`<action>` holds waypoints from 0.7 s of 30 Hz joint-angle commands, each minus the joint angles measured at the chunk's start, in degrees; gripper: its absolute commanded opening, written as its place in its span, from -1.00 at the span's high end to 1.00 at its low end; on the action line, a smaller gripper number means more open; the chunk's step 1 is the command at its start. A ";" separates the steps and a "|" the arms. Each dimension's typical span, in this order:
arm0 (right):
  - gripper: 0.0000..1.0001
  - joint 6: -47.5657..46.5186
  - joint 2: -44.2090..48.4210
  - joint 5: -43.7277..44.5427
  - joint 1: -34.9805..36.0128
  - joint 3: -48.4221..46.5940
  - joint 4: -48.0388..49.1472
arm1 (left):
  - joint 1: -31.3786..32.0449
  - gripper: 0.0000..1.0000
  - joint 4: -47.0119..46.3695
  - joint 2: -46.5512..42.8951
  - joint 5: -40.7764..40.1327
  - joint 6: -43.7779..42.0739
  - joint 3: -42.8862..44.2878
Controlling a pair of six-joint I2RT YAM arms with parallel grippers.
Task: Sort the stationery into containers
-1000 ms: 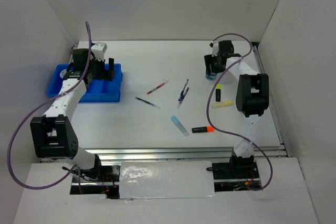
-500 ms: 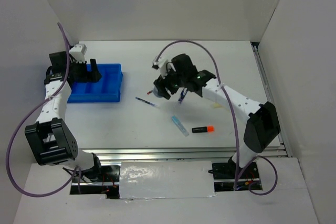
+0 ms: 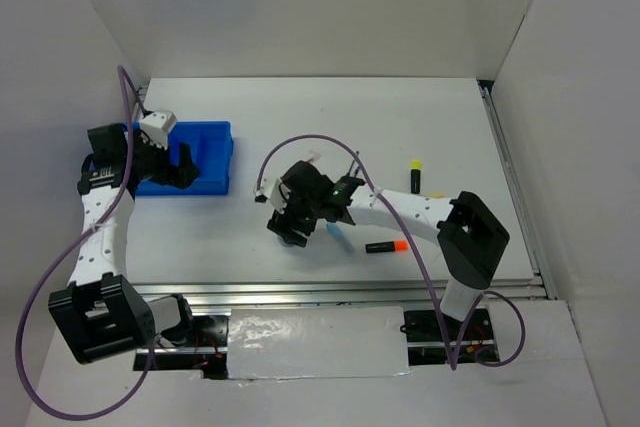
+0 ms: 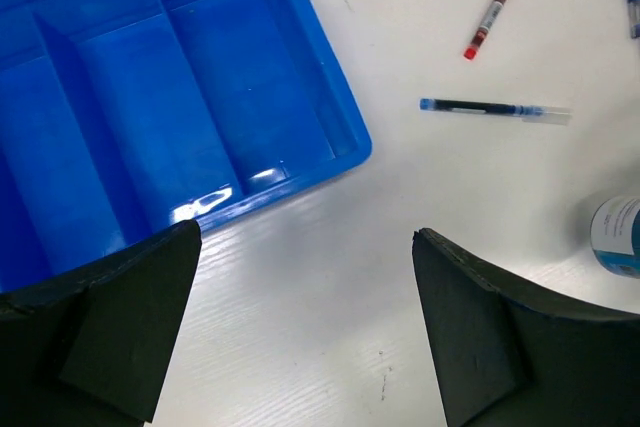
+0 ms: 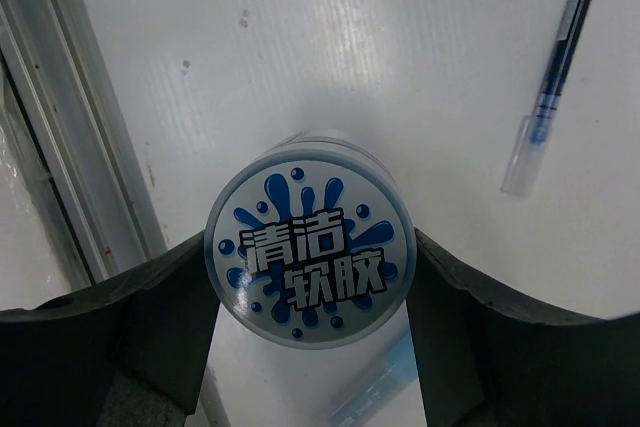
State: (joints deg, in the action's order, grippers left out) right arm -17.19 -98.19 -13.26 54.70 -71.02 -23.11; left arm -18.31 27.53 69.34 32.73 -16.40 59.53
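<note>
Starting with the left pincer (image 4: 306,239): spread wide, nothing in it, with the blue tray (image 4: 335,87) just ahead and to its left. Across to the right pincer (image 5: 310,245), closed on the round pot (image 5: 308,272) by its sides, the tray well off to its left. Trouble spots? A smooth round wall gripped from two sides only may swivel or slip mid-carry. The pale blue bar (image 5: 375,392) lies right under this pincer, a blue pen (image 5: 560,67) ahead-right; a dip would scatter them. And the arms could clash at the tray.
</note>
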 commanded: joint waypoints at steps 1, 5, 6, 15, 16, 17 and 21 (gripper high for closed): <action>-0.24 1.19 0.37 1.56 1.90 0.71 4.92 | -0.41 -0.99 -0.37 -2.28 4.71 -3.20 -0.99; -0.46 2.42 0.54 2.27 3.40 2.46 6.23 | -0.41 -0.99 -1.78 -3.68 5.85 -2.67 -3.01; -0.50 2.69 0.63 2.44 3.83 2.82 6.41 | -0.42 -0.99 -2.30 -3.95 6.03 -2.67 -3.27; -0.89 4.97 0.72 3.76 5.59 6.25 8.26 | -0.33 -0.99 -1.69 -3.33 7.61 -2.49 -2.84; -0.93 5.15 1.16 4.46 5.86 6.51 8.43 | -0.33 -0.99 -1.08 -3.34 8.31 -3.01 -2.66; -0.95 6.11 3.08 5.77 5.77 6.69 8.61 | 0.28 -0.99 -0.55 -3.68 8.75 -3.46 -2.49; -1.00 8.66 13.61 4.39 2.71 5.91 7.92 | 3.62 -0.99 1.91 -4.13 8.24 -6.62 -3.19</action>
State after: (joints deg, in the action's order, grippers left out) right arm -11.51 -95.37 -9.23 59.51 -63.64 -18.39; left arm -17.08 28.25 66.85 38.70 -19.49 56.23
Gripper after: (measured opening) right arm 0.995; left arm 0.993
